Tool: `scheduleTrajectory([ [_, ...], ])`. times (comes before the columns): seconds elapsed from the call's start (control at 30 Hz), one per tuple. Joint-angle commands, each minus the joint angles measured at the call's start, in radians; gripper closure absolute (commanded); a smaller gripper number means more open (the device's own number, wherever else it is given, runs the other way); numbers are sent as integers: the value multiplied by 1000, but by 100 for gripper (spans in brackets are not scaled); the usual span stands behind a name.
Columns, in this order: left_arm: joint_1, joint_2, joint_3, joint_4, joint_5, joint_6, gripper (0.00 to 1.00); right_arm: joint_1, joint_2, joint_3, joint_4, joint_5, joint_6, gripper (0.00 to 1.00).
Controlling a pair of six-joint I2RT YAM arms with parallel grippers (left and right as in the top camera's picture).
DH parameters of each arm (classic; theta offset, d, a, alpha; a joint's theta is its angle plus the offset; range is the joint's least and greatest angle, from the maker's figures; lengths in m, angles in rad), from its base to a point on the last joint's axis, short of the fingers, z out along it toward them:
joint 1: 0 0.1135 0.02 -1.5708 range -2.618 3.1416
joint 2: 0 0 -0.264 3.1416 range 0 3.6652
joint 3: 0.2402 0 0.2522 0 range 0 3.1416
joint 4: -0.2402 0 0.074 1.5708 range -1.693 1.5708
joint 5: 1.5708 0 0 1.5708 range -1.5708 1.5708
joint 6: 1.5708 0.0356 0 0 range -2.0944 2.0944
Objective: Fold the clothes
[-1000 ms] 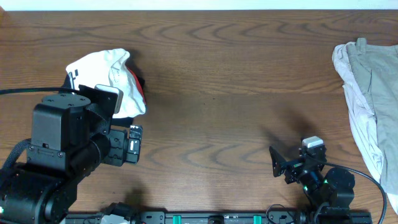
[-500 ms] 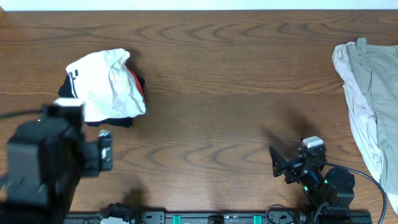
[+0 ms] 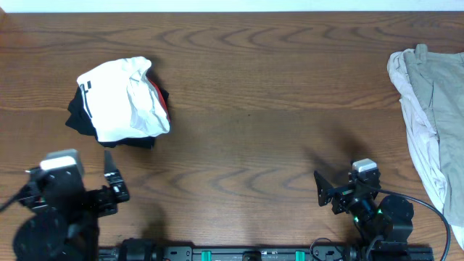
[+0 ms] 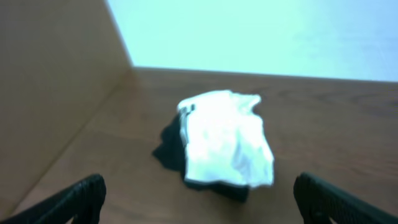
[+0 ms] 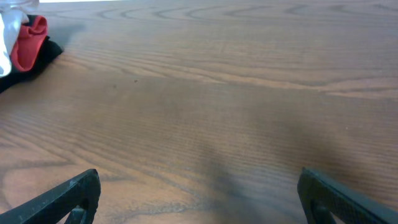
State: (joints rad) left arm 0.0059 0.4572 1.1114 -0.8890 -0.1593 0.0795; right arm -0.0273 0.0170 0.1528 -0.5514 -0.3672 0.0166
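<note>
The left gripper point(image 3: 110, 183), jaws wide apart and empty, has pulled back from beside the pile to the lower left corner. The crumpled white T-shirt point(image 3: 119, 101) lies unmoved at upper left, atop a black garment point(image 3: 78, 117). The right gripper point(image 3: 324, 190), also spread wide, stays at lower right.

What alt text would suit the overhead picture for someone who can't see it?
A crumpled white T-shirt lies atop a black garment, left on a wooden table; a beige garment lies at the right edge. The left hand and right hand sit open near the front, empty.
</note>
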Motion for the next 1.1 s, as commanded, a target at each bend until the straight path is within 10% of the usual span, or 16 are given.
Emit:
scheduleTrajectory([
  [0.0, 31, -94, -151, 112, 154, 51, 2, -10, -5, -3, 0, -10, -3, 1],
  [0.47, 60, -456, -632, 345, 299, 57, 2, -10, -6, -3, 0, -10, -3, 1],
  [1.07, 1, -455, -1016, 737, 351, 23, 2, -10, -5, -3, 0, -10, -3, 1],
])
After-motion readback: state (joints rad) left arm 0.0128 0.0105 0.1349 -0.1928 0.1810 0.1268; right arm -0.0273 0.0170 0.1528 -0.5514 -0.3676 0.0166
